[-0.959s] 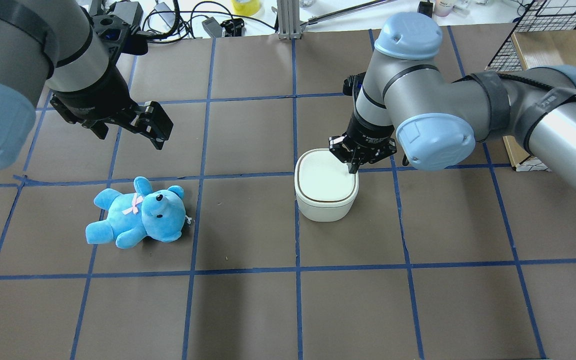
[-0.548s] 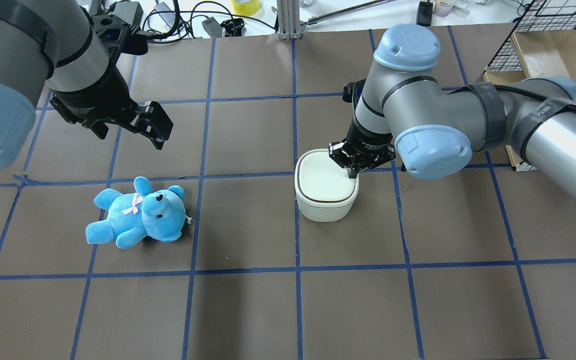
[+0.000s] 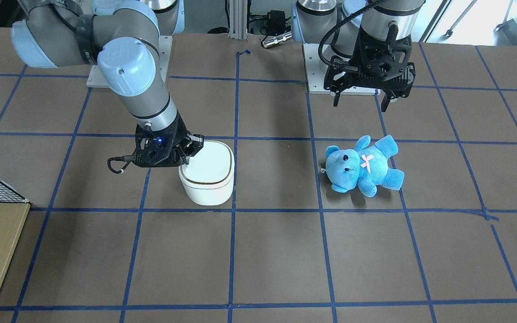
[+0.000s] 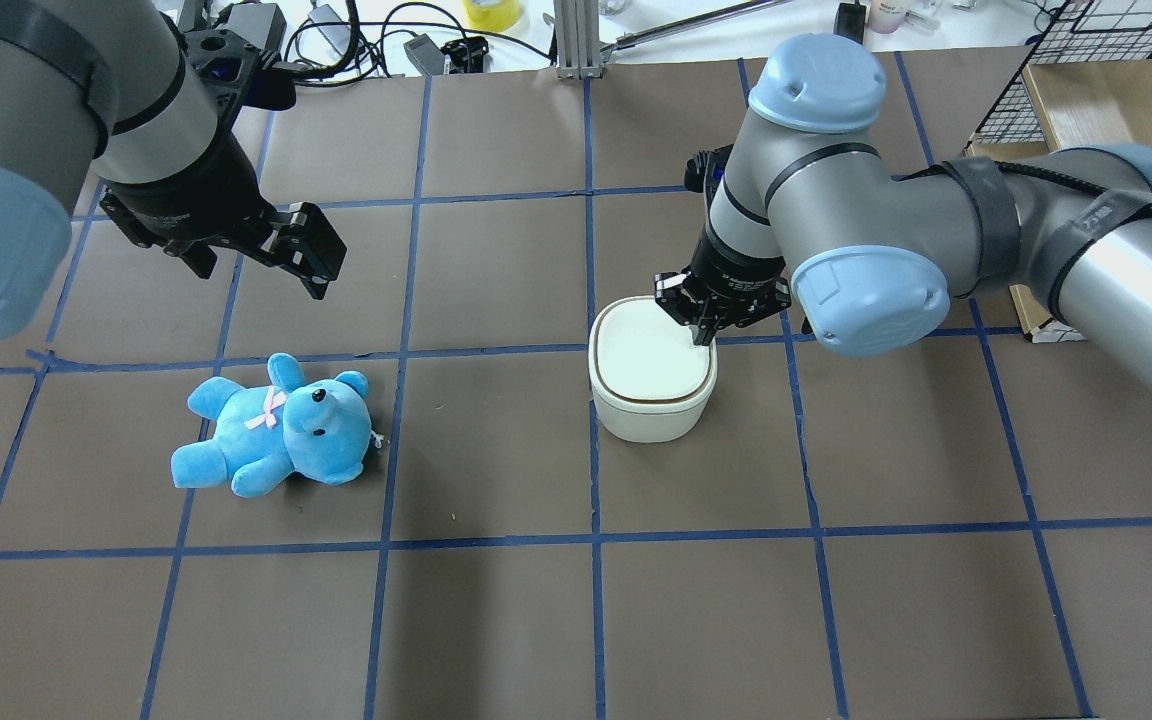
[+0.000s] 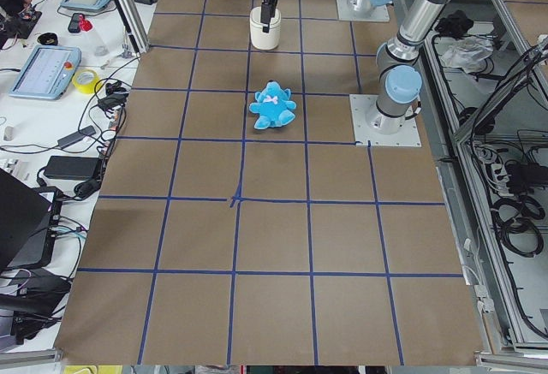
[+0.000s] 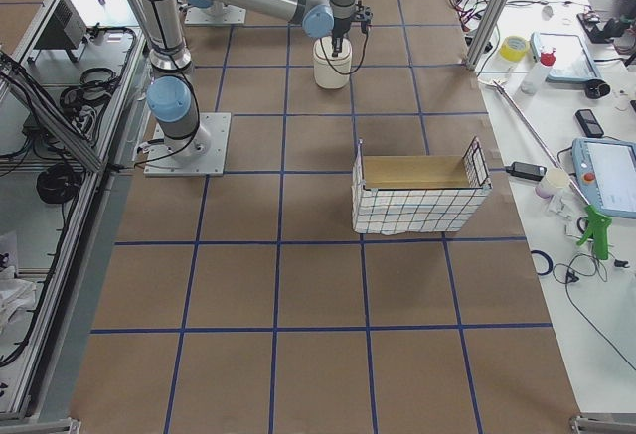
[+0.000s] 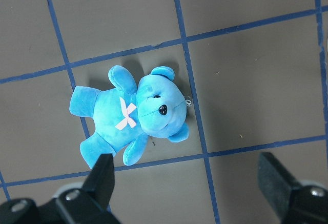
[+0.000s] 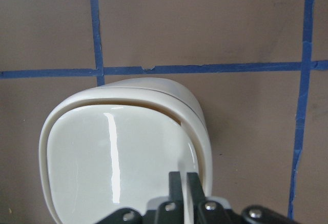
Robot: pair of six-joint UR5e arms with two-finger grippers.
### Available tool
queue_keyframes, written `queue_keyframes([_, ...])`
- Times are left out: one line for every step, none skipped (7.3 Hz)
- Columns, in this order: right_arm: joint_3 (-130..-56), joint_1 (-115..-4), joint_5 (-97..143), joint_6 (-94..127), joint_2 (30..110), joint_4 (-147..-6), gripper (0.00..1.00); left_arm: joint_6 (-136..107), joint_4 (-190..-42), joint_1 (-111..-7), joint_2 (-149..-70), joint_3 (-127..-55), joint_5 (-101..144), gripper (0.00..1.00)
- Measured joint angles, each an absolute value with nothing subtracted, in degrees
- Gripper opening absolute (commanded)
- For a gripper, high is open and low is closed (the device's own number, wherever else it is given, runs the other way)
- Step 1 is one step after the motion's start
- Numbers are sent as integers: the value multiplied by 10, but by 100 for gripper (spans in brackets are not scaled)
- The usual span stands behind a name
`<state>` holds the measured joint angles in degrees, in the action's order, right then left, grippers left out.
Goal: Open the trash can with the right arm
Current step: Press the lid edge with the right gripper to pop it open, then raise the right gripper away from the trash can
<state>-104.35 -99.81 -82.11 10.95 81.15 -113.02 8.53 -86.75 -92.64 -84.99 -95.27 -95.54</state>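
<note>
The trash can (image 4: pixel 648 385) stands upright on the worktop (image 4: pixel 496 620), right of centre in the overhead view. The right pincer (image 4: pixel 704 338) points down, fingers (image 8: pixel 177 185) drawn together, tips at the right edge of the lid (image 4: pixel 648 350). The left pincer (image 3: pixel 361 101) hangs spread wide, raised near the blue teddy (image 4: pixel 276 425).

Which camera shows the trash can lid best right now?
Right wrist-mounted: the trash can lid fills it, close up, right gripper at its edge. Overhead and front-facing show it smaller; side views tiny; left wrist, not at all.
</note>
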Motion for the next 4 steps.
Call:
queue_keyframes([-1041,-1000,-822,111,822,-1130,76,85,-867,-926,-850,-953,-955,100])
queue_keyframes([-1033,-1000,-825,111,831,-1127,83,85,-867,-926,-850,-953,-955,100])
queue_keyframes([-1015,-998,-830,111,838,-1114,92,85,-867,-926,-850,-953,-955,100])
queue_keyframes([-994,-993,-841,110,844,-1092,98,85,-867,-926,-850,-953,-955,100])
